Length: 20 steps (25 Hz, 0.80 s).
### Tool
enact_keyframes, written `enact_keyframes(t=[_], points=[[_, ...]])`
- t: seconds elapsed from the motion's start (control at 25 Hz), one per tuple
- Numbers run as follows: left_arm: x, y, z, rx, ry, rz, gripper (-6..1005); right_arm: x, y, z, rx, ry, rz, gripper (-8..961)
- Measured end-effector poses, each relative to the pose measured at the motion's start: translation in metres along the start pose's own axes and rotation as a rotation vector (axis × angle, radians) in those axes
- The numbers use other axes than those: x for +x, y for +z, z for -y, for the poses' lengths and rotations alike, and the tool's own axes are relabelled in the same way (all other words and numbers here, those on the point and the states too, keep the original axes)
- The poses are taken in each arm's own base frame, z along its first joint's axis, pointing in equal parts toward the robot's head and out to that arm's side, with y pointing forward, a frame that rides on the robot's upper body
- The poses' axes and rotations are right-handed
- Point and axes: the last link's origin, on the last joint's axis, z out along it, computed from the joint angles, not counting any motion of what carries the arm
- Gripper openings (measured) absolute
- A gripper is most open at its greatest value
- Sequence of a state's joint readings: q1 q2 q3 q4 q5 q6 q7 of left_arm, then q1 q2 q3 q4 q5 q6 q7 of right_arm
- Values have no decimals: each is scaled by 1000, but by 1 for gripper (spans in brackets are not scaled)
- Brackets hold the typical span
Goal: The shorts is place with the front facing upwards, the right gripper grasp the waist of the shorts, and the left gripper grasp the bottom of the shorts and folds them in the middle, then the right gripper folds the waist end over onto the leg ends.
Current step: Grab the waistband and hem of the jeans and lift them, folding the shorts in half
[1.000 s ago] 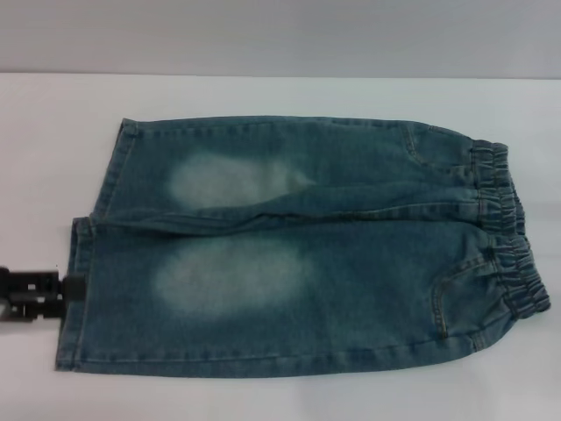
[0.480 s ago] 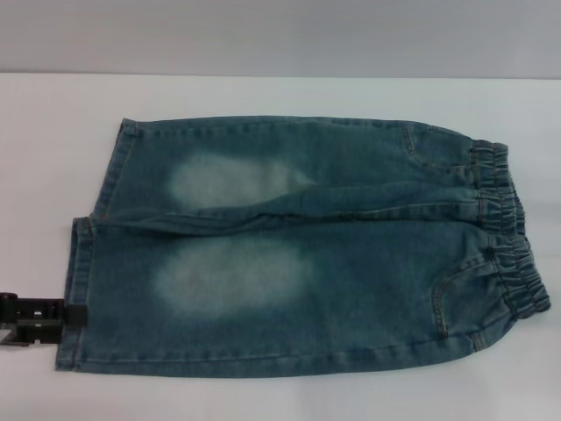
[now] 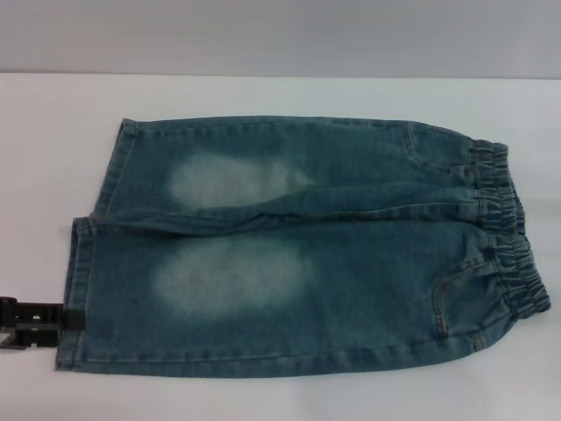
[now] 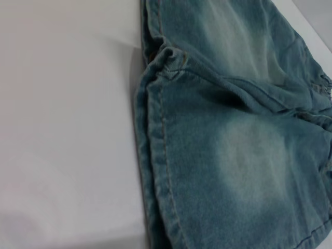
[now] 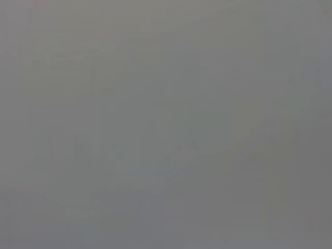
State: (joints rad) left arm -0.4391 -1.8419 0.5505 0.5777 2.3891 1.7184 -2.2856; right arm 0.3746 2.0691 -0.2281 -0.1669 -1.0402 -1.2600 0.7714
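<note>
Lying flat and front-up on the white table [image 3: 53, 132], the shorts [image 3: 298, 254] run crosswise, elastic waist [image 3: 504, 232] toward the robot's right and leg ends [image 3: 81, 289] toward its left, so each arm has its own end. The left gripper [image 3: 66, 319] touches the near hem (jaw state unclear). The right gripper is out of view.

White table [image 3: 263, 92] against grey wall [image 3: 280, 35]
</note>
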Motion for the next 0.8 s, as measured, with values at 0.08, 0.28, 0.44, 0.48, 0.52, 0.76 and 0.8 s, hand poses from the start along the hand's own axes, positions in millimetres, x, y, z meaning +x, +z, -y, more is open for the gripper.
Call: enact_keyframes(t=[0.08,0.28,0.44,0.48,0.52,0.76,0.8], points=[[0,0,0,0,1,0,814,0,1,1,4,0,-1,518],[2,2,-2,0,7,-1,814,0,2,1,6,0,-3,518],[3,2,-2,1,7,-1,814,0,2,1,8,0,-2,518],[2,2,-2,3,7,2,814,0,2,1,8,0,-2,518],[2,2,-2,3,7,4,814,0,2,1,8,0,-1,518],[2,3,-2,6,8,9,813,-1,4,0,4,-1,1,517],[2,3,-2,6,9,10,813,-1,4,0,3,0,1,517]])
